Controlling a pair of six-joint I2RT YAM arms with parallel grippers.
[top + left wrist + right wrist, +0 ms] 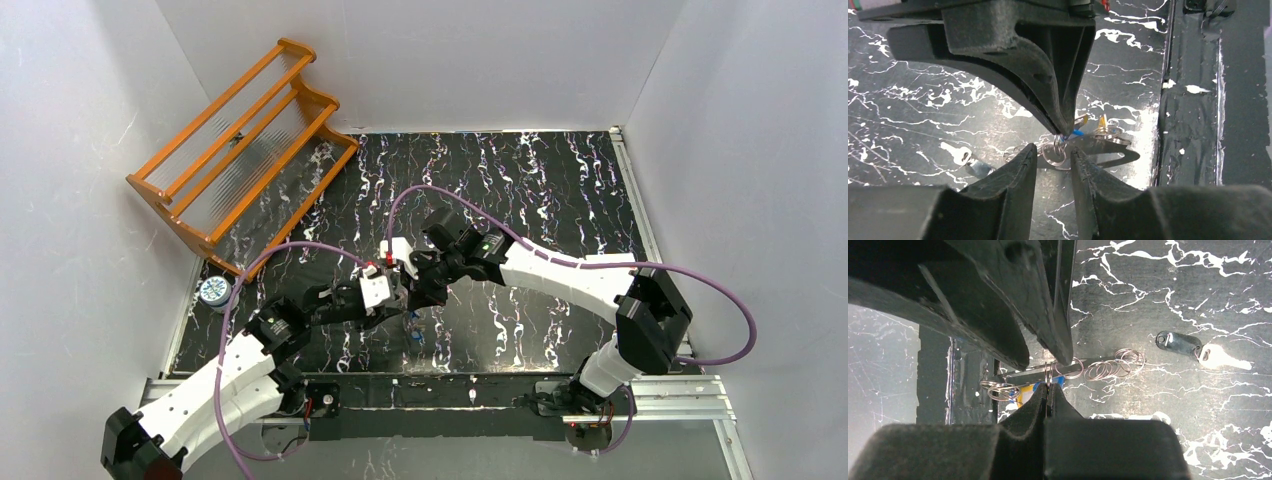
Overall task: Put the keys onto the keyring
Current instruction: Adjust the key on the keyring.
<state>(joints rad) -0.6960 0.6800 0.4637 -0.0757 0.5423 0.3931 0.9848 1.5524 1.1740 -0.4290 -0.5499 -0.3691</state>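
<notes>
Both my grippers meet mid-table. My right gripper (pixel 1048 390) is pinched tight on the keyring (pixel 1048 371), a thin silver wire loop seen edge-on, and my left gripper (pixel 1053 159) is narrowly parted around it. Blue and gold keys (pixel 1078 132) sit just beside it. A chain of rings (pixel 1110 369) and a silver key (pixel 1220 357) on a black tag (pixel 1178 342) lie nearby on the marbled table (pixel 560 200).

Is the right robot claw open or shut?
Shut. In the right wrist view, the right gripper has its two fingers pressed together with no gap, pinching a small metal ring.
</notes>
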